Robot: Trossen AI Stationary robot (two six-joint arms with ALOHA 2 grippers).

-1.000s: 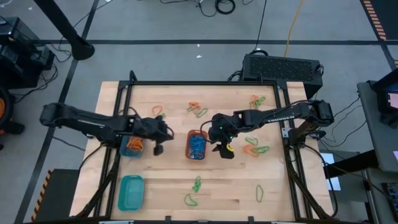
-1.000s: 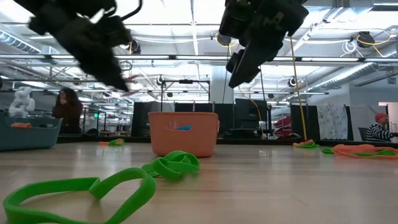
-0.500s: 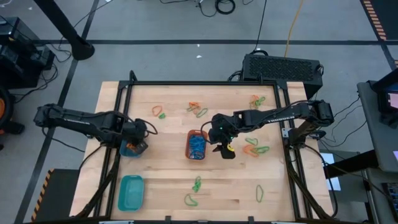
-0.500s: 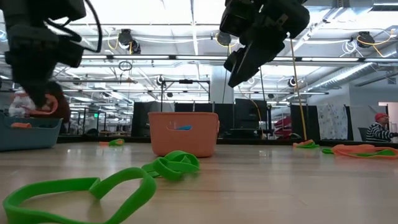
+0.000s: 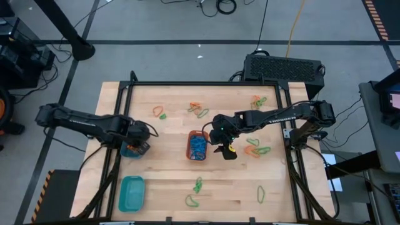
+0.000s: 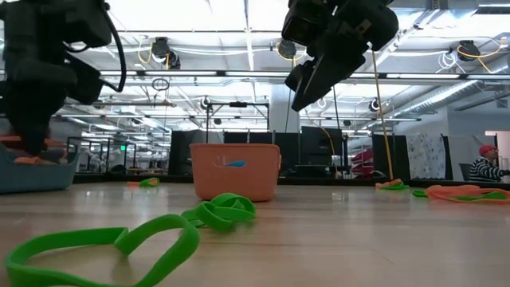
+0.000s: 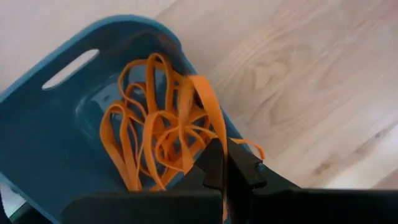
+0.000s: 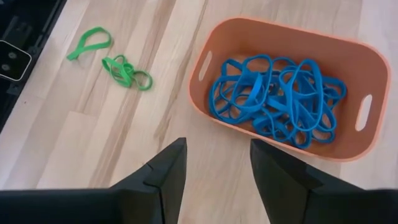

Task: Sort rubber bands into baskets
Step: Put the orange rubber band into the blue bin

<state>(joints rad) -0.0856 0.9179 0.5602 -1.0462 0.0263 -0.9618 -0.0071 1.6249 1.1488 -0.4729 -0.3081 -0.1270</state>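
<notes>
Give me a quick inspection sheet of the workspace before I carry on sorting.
Surface: pale wooden table in a black frame.
Job's things: orange plastic basket holds blue rubber bands; small blue rectangular basket holds orange rubber bands; teal rectangular basket near the front left corner. Loose green bands and orange bands lie scattered.
Clutter: nothing seen.
Grippers: left tool shut on an orange band over the blue basket; right tool open, beside the orange basket, holding nothing.
Cables: several on the floor behind the table.
Surroundings: black box behind the table; a person far off in the low view.
</notes>
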